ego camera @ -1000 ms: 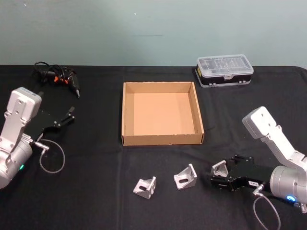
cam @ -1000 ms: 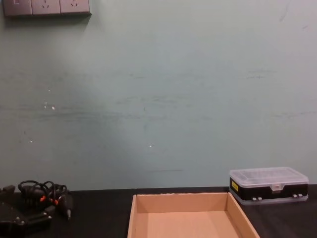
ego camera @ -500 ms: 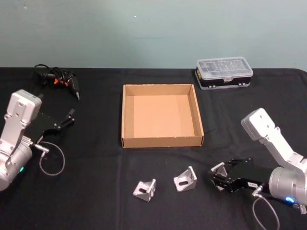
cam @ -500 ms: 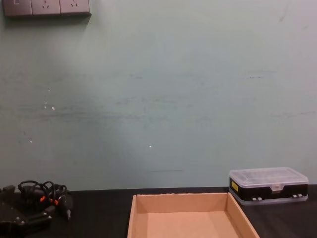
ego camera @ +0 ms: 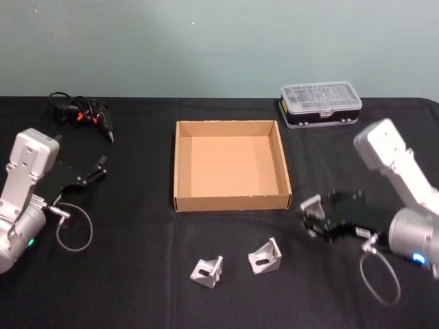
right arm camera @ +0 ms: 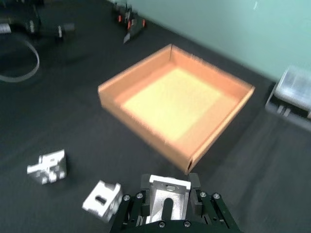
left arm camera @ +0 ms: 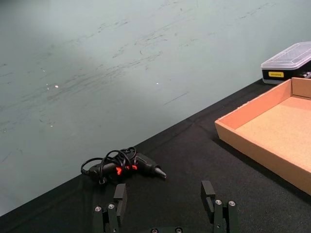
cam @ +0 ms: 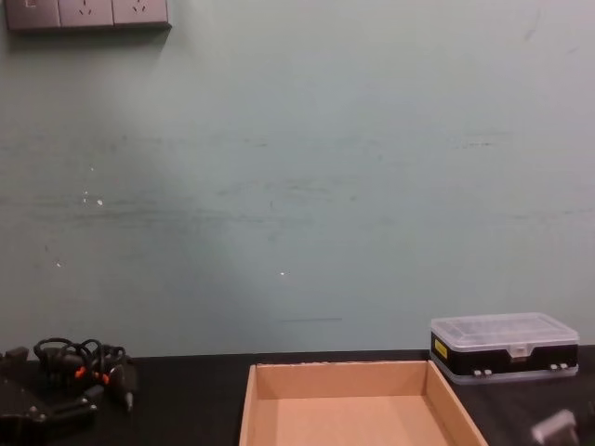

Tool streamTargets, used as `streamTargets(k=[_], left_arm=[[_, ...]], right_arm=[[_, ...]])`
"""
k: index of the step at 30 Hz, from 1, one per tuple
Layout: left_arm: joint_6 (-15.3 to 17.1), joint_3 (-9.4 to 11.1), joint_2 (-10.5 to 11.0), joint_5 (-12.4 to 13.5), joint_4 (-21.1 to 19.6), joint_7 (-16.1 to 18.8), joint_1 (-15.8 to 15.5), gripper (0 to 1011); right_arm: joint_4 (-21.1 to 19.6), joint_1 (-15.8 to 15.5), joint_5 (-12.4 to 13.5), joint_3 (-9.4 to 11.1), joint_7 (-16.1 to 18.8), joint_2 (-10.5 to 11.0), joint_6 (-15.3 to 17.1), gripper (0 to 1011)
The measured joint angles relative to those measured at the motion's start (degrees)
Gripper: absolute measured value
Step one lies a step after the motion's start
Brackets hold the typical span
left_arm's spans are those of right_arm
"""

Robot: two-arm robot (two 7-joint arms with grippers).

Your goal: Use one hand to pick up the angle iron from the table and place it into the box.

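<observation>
Head view, right gripper [ego camera: 310, 218]: is gripping a silver L-shaped metal angle iron [ego camera: 312, 205], holding it above the black matte surface [ego camera: 137, 274].
Box: the wide tan cardboard box [ego camera: 230, 202] is sitting just beside that gripper, forward and leftward.
Left gripper [ego camera: 101, 166]: is hanging wide open, well apart.

Pale green wall [cam: 297, 186] behind a black bench [ego camera: 137, 226]
The painted wall is scuffed with faint horizontal streaks and a few white specks. A row of grey sockets [cam: 88, 13] sits high on its left. The matte bench meets its foot.
</observation>
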Motion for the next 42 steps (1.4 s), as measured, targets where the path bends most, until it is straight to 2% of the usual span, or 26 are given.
streamTargets(k=[3, 8, 9, 12, 15, 21, 24, 31, 38, 42], left_arm=[[0.0, 0.0, 0.0, 0.0, 0.0, 0.0, 0.0, 1000], [0.0, 0.0, 0.0, 0.0, 0.0, 0.0, 0.0, 1000], [0.0, 0.0, 0.0, 0.0, 0.0, 0.0, 0.0, 1000], [0.0, 0.0, 0.0, 0.0, 0.0, 0.0, 0.0, 1000], [0.0, 0.0, 0.0, 0.0, 0.0, 0.0, 0.0, 1000], [0.0, 0.0, 0.0, 0.0, 0.0, 0.0, 0.0, 1000], [0.0, 0.0, 0.0, 0.0, 0.0, 0.0, 0.0, 1000], [0.0, 0.0, 0.0, 0.0, 0.0, 0.0, 0.0, 1000], [0.0, 0.0, 0.0, 0.0, 0.0, 0.0, 0.0, 1000], [0.0, 0.0, 0.0, 0.0, 0.0, 0.0, 0.0, 1000]], right_arm=[[-0.5, 1.3, -0.6, 0.1, -0.3, -0.4, -0.5, 459], [1.4, 6.6, -2.8, -1.0, -0.2, -3.2, -2.4, 459], [1.4, 6.6, -2.8, -1.0, -0.2, -3.2, -2.4, 459], [4.5, 10.3, -4.5, -2.4, 0.1, -5.2, -3.6, 459], [6.9, 12.4, -5.5, -3.5, 0.7, -6.4, -4.2, 459], [15.4, 18.2, -7.6, -6.5, 3.1, -10.1, -6.0, 459], [18.0, 19.5, -8.0, -7.3, 3.7, -11.1, -6.5, 459], [27.9, 23.5, -8.7, -9.5, 5.9, -14.9, -8.3, 459], [33.8, 25.6, -9.5, -11.0, 6.8, -17.3, -9.0, 459], [35.5, 25.9, -9.7, -11.4, 7.1, -17.9, -9.1, 459]])
